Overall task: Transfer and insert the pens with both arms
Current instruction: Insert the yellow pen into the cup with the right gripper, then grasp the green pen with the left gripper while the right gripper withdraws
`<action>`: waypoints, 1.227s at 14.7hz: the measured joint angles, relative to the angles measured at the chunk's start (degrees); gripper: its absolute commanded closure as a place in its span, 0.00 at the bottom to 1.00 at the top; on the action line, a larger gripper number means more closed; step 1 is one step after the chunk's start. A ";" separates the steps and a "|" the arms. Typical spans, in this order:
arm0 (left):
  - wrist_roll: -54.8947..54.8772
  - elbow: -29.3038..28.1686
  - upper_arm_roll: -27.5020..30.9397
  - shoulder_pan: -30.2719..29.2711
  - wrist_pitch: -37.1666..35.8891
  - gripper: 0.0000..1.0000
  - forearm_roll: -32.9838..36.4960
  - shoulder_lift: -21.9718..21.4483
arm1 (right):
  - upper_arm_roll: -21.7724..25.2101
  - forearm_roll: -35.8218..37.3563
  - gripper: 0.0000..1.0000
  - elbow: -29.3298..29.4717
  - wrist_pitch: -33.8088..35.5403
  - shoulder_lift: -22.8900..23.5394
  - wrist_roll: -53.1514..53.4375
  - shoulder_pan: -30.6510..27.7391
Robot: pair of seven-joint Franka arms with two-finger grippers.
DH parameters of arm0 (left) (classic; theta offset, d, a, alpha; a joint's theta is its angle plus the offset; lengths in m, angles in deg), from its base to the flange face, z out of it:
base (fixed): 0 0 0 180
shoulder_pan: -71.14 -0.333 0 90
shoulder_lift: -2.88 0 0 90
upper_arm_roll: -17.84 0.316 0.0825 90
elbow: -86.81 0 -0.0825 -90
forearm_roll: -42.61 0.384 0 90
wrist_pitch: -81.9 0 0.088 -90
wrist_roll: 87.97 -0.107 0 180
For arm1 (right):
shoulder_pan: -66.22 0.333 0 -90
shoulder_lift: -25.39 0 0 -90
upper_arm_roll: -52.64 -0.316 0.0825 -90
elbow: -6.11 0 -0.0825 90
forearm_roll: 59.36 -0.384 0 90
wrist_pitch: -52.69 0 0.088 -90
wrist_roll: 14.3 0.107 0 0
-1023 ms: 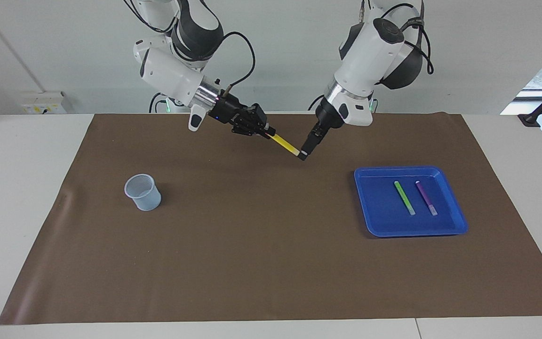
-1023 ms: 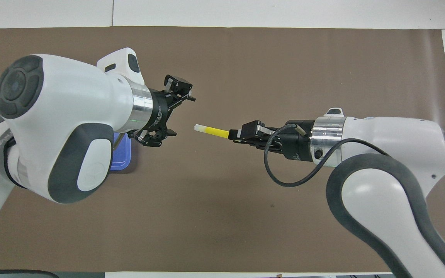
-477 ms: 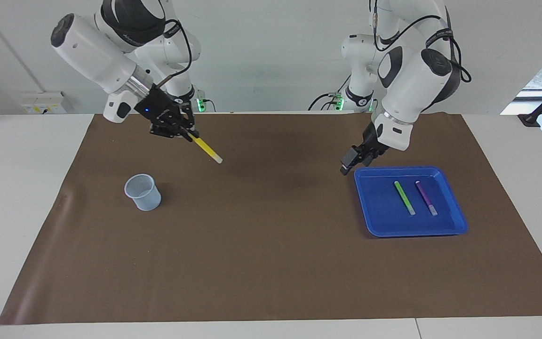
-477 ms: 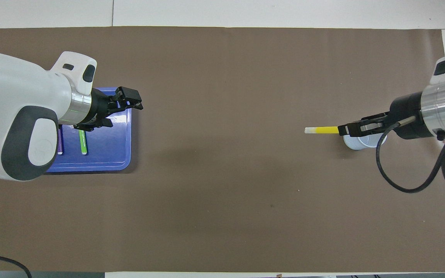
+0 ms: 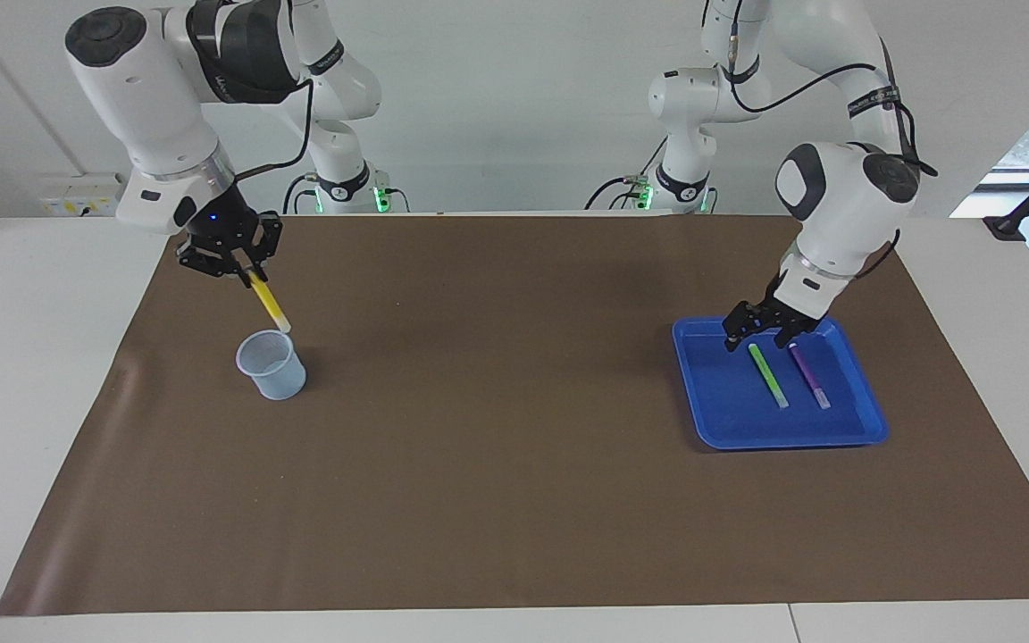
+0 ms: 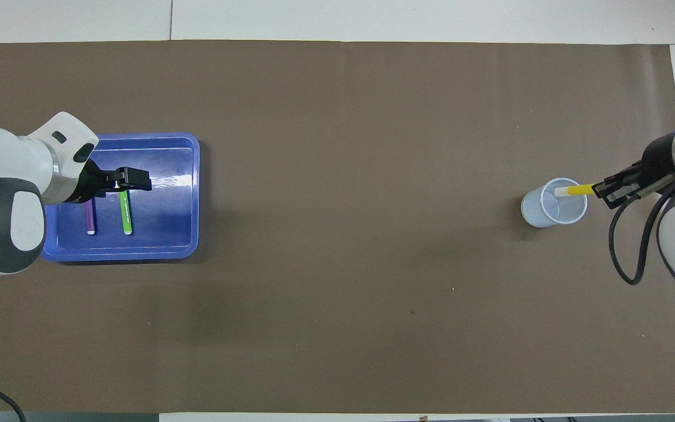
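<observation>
Toward the right arm's end of the worktop, right gripper [image 5: 242, 265] clamped the yellow pen [image 5: 269, 304] tilted, tip over the cup [image 5: 271, 363], likely for insertion. Left gripper [image 5: 757, 333], jaws spread, hung over green pen [image 5: 768, 375] and purple pen [image 5: 809, 375] in the blue tray [image 5: 711, 420].

No readable text, labels, brand names, numbers or signs appear anywhere in either camera view.
</observation>
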 measured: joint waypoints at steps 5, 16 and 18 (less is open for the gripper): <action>-7.98 -1.97 0.00 -4.45 8.10 0.03 1.50 6.11 | 0.00 2.60 1.00 -5.92 -6.08 0.17 -0.54 -1.85; -7.95 -2.13 -0.37 -4.55 10.21 1.00 2.20 9.40 | -0.06 2.52 0.58 -19.09 -19.78 0.91 -0.33 -3.24; -5.78 -2.10 -0.54 -4.38 9.81 1.00 2.20 9.32 | -0.11 2.50 0.13 -19.72 -20.41 0.92 -0.29 -3.24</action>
